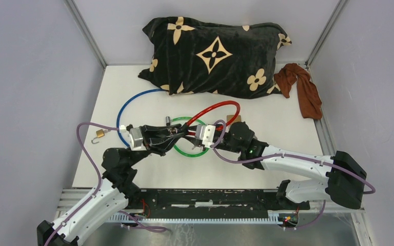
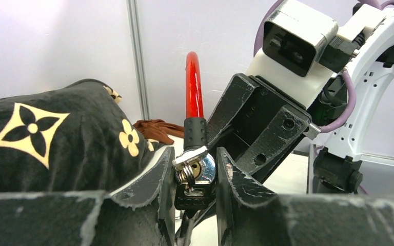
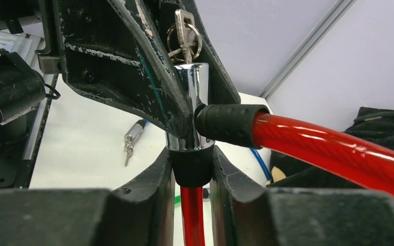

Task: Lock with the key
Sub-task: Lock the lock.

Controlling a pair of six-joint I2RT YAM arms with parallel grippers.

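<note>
L gripper [image 2: 195, 171] clamps chrome lock barrel [image 2: 203, 165]; R gripper [image 3: 192, 165] seemingly nips cable collar [image 3: 192, 177].

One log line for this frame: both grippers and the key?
left gripper: shut on lock barrel | right gripper: shut on red cable end | key: in barrel

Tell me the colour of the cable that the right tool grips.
Red: the cable has a glossy red sheath. The right wrist view shows it best.

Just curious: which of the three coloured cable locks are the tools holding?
The red cable lock; the green lock and blue lock lie on the table.
</note>
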